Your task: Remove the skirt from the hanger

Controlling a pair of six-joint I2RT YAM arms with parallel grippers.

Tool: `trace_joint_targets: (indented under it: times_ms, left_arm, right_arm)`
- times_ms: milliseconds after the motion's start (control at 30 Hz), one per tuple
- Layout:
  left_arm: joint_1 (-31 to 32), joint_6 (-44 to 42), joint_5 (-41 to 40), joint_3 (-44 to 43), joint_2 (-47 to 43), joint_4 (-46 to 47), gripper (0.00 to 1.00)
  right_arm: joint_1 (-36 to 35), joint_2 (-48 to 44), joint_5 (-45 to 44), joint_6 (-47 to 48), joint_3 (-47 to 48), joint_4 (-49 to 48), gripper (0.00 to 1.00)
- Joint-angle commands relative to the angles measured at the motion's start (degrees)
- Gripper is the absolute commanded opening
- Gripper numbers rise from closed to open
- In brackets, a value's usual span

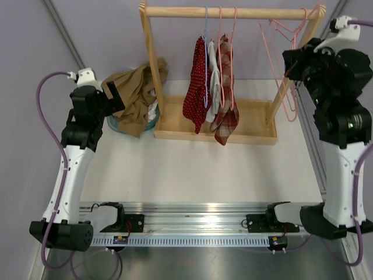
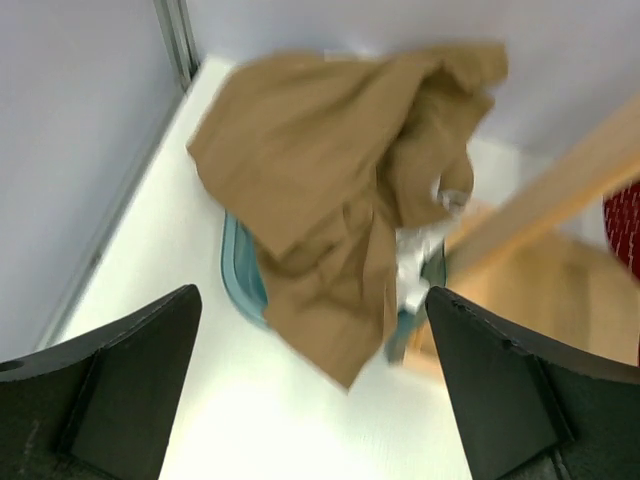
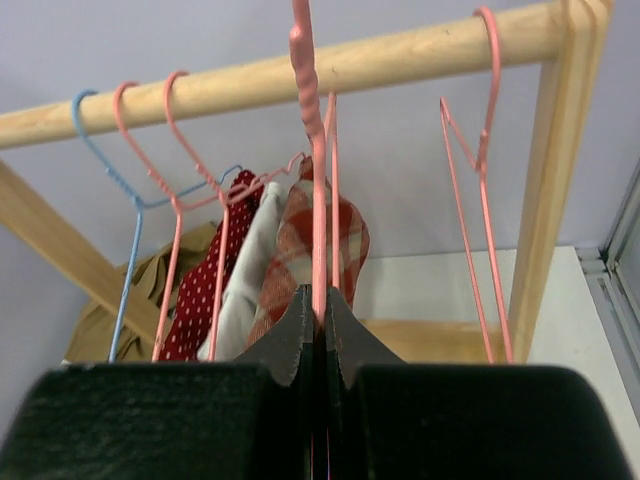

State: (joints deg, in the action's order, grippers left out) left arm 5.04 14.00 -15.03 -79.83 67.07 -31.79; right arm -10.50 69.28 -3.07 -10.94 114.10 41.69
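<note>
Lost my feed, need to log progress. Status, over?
Left gripper open above tan skirt, heaped on teal basket. Right gripper shut on bare pink hanger. Nothing in the way.

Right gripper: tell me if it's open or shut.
Shut: the right gripper pinches the pink hanger, its jaws closed with only the wire between.
</note>
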Motion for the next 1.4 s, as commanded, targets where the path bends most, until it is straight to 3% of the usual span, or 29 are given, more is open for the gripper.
trace_joint_targets:
  times_ms: [0,200,533,567,600,633,667,800,1000,1367]
  left_arm:
    - [0.3,0.9,6.8,10.2,-3.2,1.1,0.99]
    - [0.3,1.3,8.2,16.4,-7.3,2.3,0.99]
    - [0.3,4.8,5.5,19.0,-7.0,4.1,0.99]
    - [0.3,5.2,5.1,19.3,-7.5,4.7,0.99]
    - [0.3,5.5,4.8,19.4,-7.7,4.8,0.99]
    - [0.3,5.9,4.6,19.8,-7.8,4.7,0.99]
    - [0.3,6.4,4.6,19.8,-8.0,4.6,0.99]
    - [0.3,6.7,7.1,17.6,-6.1,1.7,0.99]
    - [0.3,6.0,10.1,16.7,-4.7,0.5,0.99]
    - [0.4,5.9,9.3,17.3,-5.6,0.6,0.99]
  right_arm:
    - [-0.3,8.7,-4.1,0.5,6.6,-5.3,0.00]
    - [-0.3,19.8,-6.7,0.5,14.5,-2.7,0.00]
    - [-0.2,10.9,-9.6,-1.5,-4.5,-5.4,0.00]
    - [-0.3,9.4,-10.6,-1.5,-5.1,-5.1,0.06]
    - [-0.2,9.0,-10.8,-1.4,-5.6,-4.3,0.51]
    - [-0.2,8.0,-10.8,-1.0,-5.5,-3.8,0.80]
    - [-0.3,7.5,-11.2,-0.9,-5.2,-3.3,0.99]
    - [-0.3,6.8,-5.1,-2.4,0.3,-1.4,0.99]
    - [-0.7,13.2,14.7,-10.6,10.8,-0.9,1.00]
    - [-6.0,24.4,13.4,-11.8,12.7,-2.0,0.93]
